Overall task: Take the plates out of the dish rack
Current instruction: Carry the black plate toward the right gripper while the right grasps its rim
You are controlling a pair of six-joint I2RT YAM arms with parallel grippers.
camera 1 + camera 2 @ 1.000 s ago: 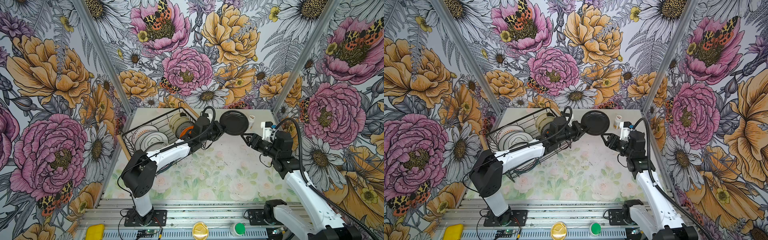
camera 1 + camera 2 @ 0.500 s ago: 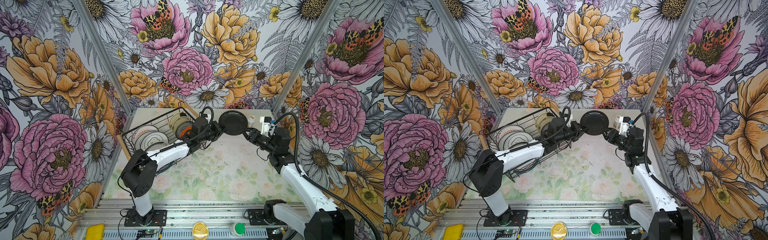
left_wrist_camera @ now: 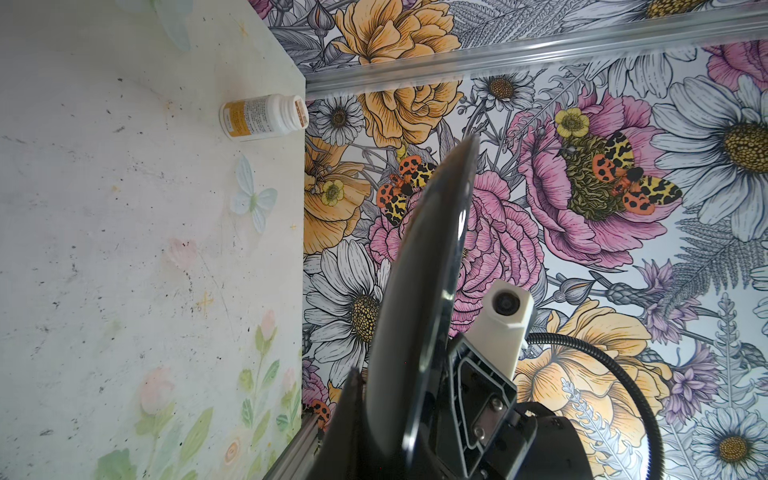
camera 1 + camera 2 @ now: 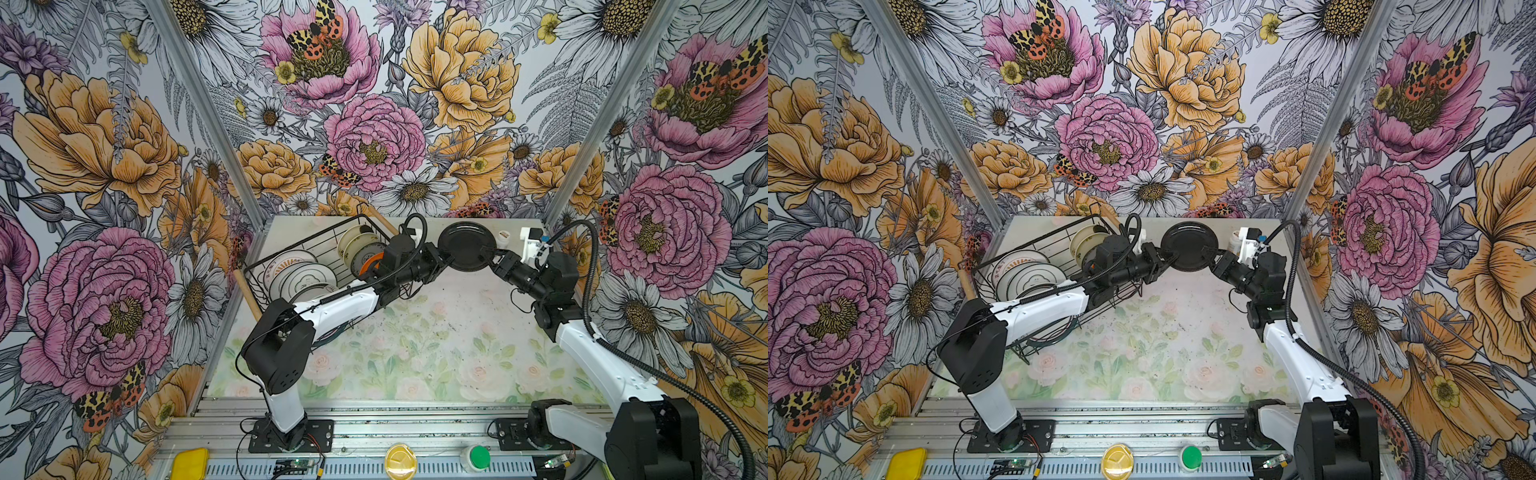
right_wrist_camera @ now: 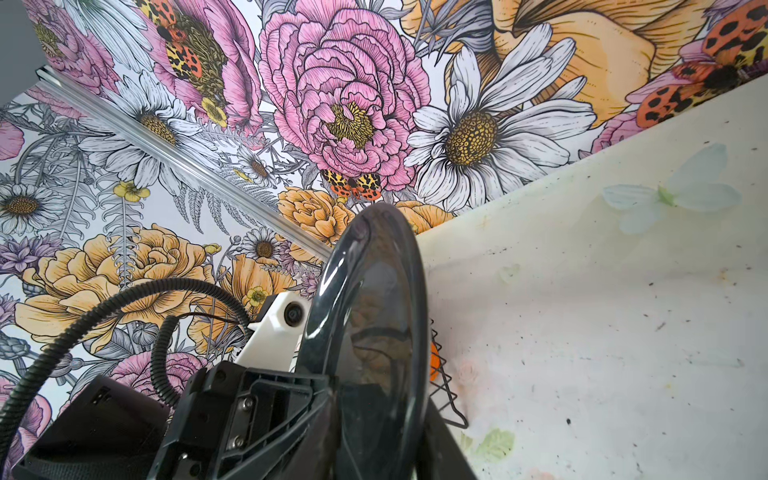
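black plate (image 4: 466, 246) (image 4: 1188, 246): out of the rack, held up over the back of the tabletop, just right of the rack, round face toward the camera in both top views
plate edge-on: black plate (image 3: 419, 291) in the left wrist view shows as a thin glossy sliver; black plate (image 5: 374, 316) in the right wrist view shows as a narrow glossy oval, its face partly visible
left fingers (image 4: 443, 260) (image 4: 1166, 260): closed on the plate's lower left rim, gripping it
right fingers (image 4: 490, 255) (image 4: 1214, 253): at the plate's lower right rim, rim between them; cannot tell if they clamp it or only straddle it
dish rack (image 4: 299, 244): black wire, back left of the tabletop; left arm (image 4: 345, 305) crosses over its front right part
wooden handle (image 4: 248, 293): light rod along the rack's left side
white plates (image 4: 301, 276): several in the rack's left part, leaning on each other, dark rims and prints showing
cream plates (image 4: 357, 245): on edge in the rack's right part, toward the back
orange plate (image 4: 371, 264): on edge in front of the cream ones, mostly hidden by the left arm
white bottle (image 4: 503, 237) (image 3: 264, 117): upright near the tabletop's back edge, right of the black plate, apart from it
tabletop (image 4: 415, 345): pale floral print with dark specks
right wrist camera (image 3: 505, 307): white housing, close beside the plate in the left wrist view
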